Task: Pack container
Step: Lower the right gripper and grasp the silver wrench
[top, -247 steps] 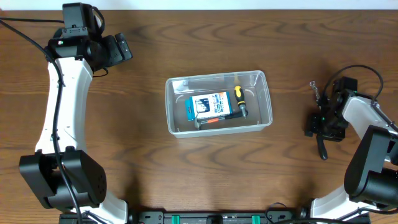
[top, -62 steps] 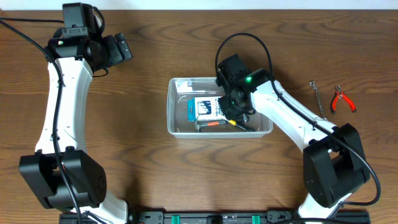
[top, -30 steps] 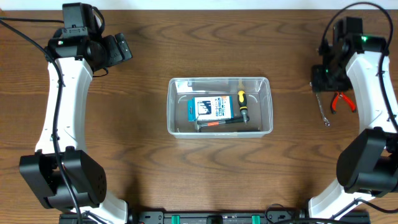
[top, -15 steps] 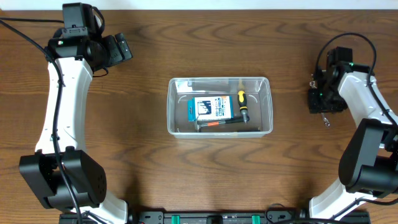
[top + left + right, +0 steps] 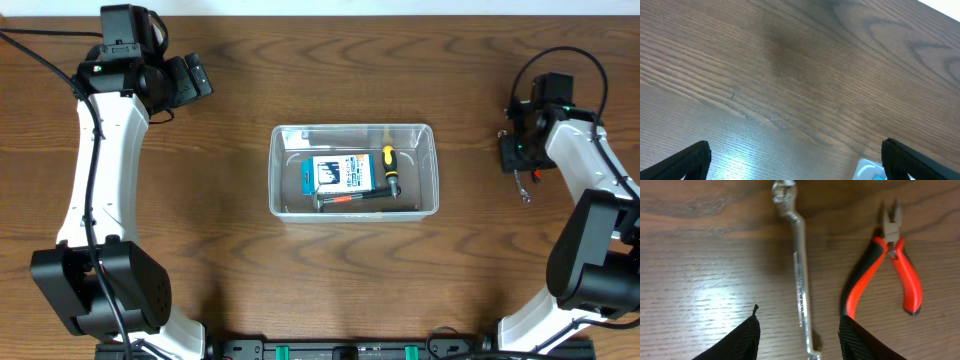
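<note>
Overhead – container: the clear container (image 5: 340,138) sits on the desk (image 5: 300,280) between my two arms, well apart from my right jaws and on their left-arm side. A blue-and-white box (image 5: 340,172) and a screwdriver (image 5: 389,165) already lie inside.
Overhead – right jaws: low over the wrench (image 5: 521,187), whose one end pokes out beneath them.
Overhead – risk: the carry is long, and a wrench held off-centre could swing and knock the light tub's rim, shoving it.
Left wrist – left jaws: spread wide, empty, over bare desk, far from the container.
Left wrist – risk: little. They are too far off to steady the tub if it slides.
Right wrist – right jaws: partly open, gripping nothing. The wrench runs lengthwise between the fingertips (image 5: 747,335), flat on the desk.
Right wrist – neighbour: the red pliers (image 5: 862,285) lie just beside the far fingertip, apart from the wrench.
Right wrist – risk one: the shaft is thin and flat, so closing too high could skate over it or flip it.
Right wrist – risk two: that fingertip may catch a plier handle and drag it along.
Right wrist – risk three: gripping near one end, I judge the wrench would droop.
</note>
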### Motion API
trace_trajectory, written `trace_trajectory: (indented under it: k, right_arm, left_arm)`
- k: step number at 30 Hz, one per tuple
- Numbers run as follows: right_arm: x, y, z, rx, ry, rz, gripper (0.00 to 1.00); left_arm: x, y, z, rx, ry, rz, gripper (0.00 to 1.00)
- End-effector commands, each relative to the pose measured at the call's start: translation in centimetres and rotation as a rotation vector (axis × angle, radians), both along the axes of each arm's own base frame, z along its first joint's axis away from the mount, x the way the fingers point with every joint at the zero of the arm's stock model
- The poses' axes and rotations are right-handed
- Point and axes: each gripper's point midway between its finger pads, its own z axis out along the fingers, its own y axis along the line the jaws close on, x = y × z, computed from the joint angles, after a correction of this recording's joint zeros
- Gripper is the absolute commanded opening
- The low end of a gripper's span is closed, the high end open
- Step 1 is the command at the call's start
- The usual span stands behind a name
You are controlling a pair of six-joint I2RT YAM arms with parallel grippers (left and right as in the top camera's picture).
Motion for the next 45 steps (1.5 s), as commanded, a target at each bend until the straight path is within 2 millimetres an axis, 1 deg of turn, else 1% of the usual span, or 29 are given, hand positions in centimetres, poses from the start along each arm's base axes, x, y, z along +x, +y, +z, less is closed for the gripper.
trace_trajectory:
  k: [1,5,9,12,17,20,22,23,28,29,32,34,36,39,40,41,45]
  right_arm:
    - [-0.2,-0.4,-0.6,0.056,-0.003,-0.004,0.50]
    - [-0.4,-0.5,-0.8,0.102,-0.005,-0.005,0.44]
    - [-0.5,-0.2,-1.7,0.116,0.015,0.003,0.43]
    - [-0.8,0.3,-3.0,0.152,0.047,0.005,0.47]
    - [-1.4,0.4,-5.5,0.162,0.110,0.020,0.53]
    - [-1.3,0.3,-6.2,0.159,0.117,0.023,0.55]
    - [-1.2,0.2,-6.3,0.156,0.112,0.022,0.54]
    - [-1.1,0.2,-6.3,0.155,0.111,0.022,0.53]
    - [-1.4,0.3,-6.4,0.159,0.121,0.021,0.29]
    - [-1.5,0.3,-6.4,0.160,0.127,0.020,0.26]
    - [-1.8,0.4,-6.4,0.163,0.138,0.020,0.29]
    - [-1.9,0.4,-6.4,0.164,0.141,0.020,0.28]
    - [-2.0,0.5,-6.4,0.165,0.146,0.020,0.23]
    - [-2.1,0.5,-6.4,0.169,0.152,0.015,0.07]
    - [-2.2,0.5,-6.4,0.170,0.153,0.010,0.04]
    - [-2.2,0.6,-6.4,0.173,0.154,0.011,0.02]
    - [-2.3,0.8,-6.3,0.178,0.158,0.010,0.01]
  left_arm:
    - [0.2,0.0,0.5,-0.007,-0.012,0.010,0.98]
    - [0.2,0.0,0.5,-0.007,-0.012,0.010,0.98]
    - [0.2,0.0,0.5,-0.007,-0.012,0.010,0.98]
    - [0.2,0.0,0.5,-0.007,-0.012,0.010,0.98]
    - [0.2,0.0,0.5,-0.007,-0.012,0.010,0.98]
    - [0.2,0.0,0.5,-0.007,-0.012,0.010,0.98]
    - [0.2,0.0,0.5,-0.007,-0.012,0.010,0.98]
    - [0.2,0.0,0.5,-0.007,-0.012,0.010,0.98]
    - [0.2,0.0,0.5,-0.007,-0.012,0.010,0.98]
    - [0.2,0.0,0.5,-0.007,-0.012,0.010,0.98]
    - [0.2,0.0,0.5,-0.007,-0.012,0.010,0.98]
    - [0.2,0.0,0.5,-0.007,-0.012,0.010,0.98]
    - [0.2,0.0,0.5,-0.007,-0.012,0.010,0.98]
    - [0.2,0.0,0.5,-0.007,-0.012,0.010,0.98]
    - [0.2,0.0,0.5,-0.007,-0.012,0.010,0.98]
    - [0.2,0.0,0.5,-0.007,-0.012,0.010,0.98]
    - [0.2,0.0,0.5,-0.007,-0.012,0.010,0.98]
